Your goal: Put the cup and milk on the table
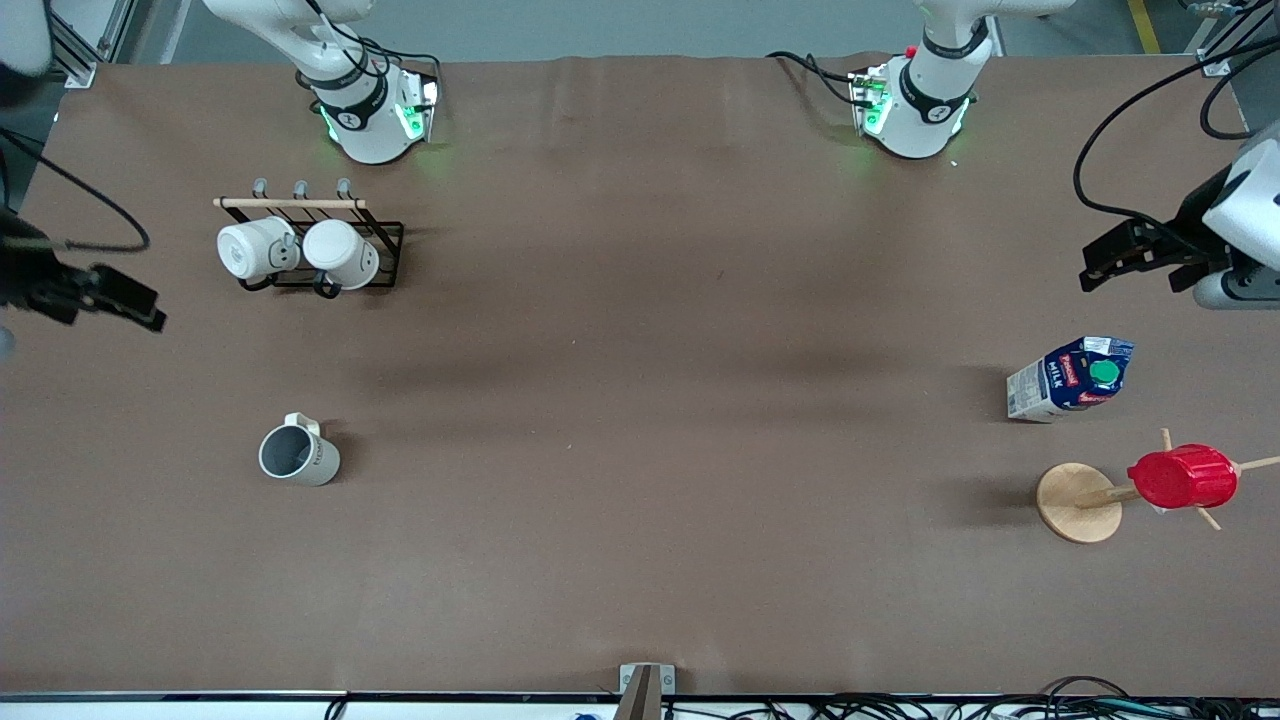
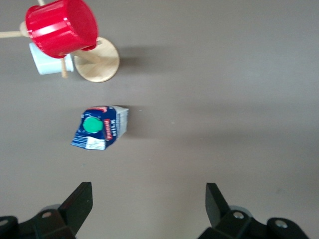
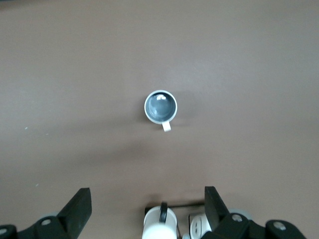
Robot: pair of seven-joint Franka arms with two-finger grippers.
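Cup stands upright on the table, toward the right arm's end, dark inside showing and its small squarish handle turned toward the robots' bases. You have the right gripper up in the air over that end's table edge, empty, fingers spread wide; its wrist view looks straight down on the cup, which sits clear of the fingers, apart from them. Black wire rack with two white mugs stands nearer the right arm's base than the cup does. Milk stands upright on the bare cover at the left arm's end, green cap up (carton leans in the front view, likely only the camera angle). Your left gripper hangs over the table just toward the bases from the carton, also spread wide and holding nothing; from its wrist view the milk lies well apart from the fingers. Wooden stand with the red ribbed cup on a peg sits nearer the front camera than the milk.
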